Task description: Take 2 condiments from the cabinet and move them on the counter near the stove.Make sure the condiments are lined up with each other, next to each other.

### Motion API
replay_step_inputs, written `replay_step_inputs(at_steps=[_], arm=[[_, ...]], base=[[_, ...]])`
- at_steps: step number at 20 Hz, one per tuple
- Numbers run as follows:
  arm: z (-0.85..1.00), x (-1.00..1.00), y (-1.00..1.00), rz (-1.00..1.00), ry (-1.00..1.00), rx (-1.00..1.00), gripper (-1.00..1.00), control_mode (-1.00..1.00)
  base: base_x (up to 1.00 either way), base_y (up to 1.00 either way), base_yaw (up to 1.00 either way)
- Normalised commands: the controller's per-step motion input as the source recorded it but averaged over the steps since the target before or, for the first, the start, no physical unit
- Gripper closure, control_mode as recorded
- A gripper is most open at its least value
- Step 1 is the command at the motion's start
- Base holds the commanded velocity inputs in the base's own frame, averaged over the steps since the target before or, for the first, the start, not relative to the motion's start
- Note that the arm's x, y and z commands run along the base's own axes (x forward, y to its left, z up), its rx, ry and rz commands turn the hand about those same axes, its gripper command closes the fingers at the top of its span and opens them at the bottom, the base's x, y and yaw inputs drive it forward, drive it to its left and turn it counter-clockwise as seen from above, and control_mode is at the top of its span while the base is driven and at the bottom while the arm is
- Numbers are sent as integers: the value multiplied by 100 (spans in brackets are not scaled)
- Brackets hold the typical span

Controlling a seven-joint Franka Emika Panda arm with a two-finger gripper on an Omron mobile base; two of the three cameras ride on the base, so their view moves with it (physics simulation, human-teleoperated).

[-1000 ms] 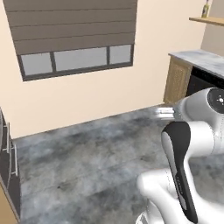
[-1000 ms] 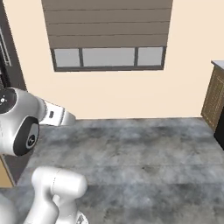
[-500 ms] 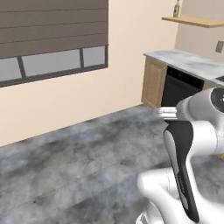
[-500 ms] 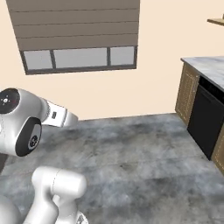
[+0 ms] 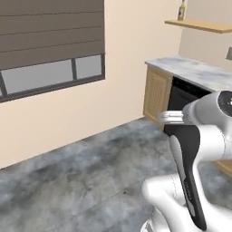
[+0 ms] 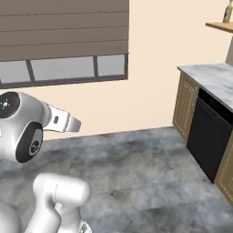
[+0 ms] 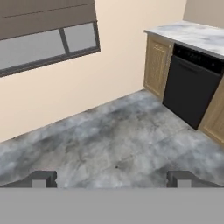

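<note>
Claw (image 7: 112, 178) spread, empty, over bare floor; olive-green bottle (image 5: 181, 10) upright at shelf board's (image 5: 199, 25) left end, far up-right.

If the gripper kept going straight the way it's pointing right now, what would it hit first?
Probably the grey floor. The hand view looks down over the open gripper at bare floor, with the wall beyond it and the black dishwasher off to one side. Depth is unclear.
</note>
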Motion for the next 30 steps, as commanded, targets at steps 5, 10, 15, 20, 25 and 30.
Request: replay_step_inputs(at_steps=[5, 10, 15, 20, 25, 30], arm=[[0, 0, 0, 0, 0, 0, -100, 100], [0, 0, 0, 0, 0, 0, -100, 100], [0, 0, 0, 0, 0, 0, -100, 100], [0, 0, 0, 0, 0, 0, -100, 100], [0, 0, 0, 0, 0, 0, -100, 100], [0, 0, 0, 0, 0, 0, -100, 100]], base=[[100, -54, -11], [100, -64, -14], [77, -40, -34], [35, 11, -55], [4, 79, -41], [32, 89, -27]])
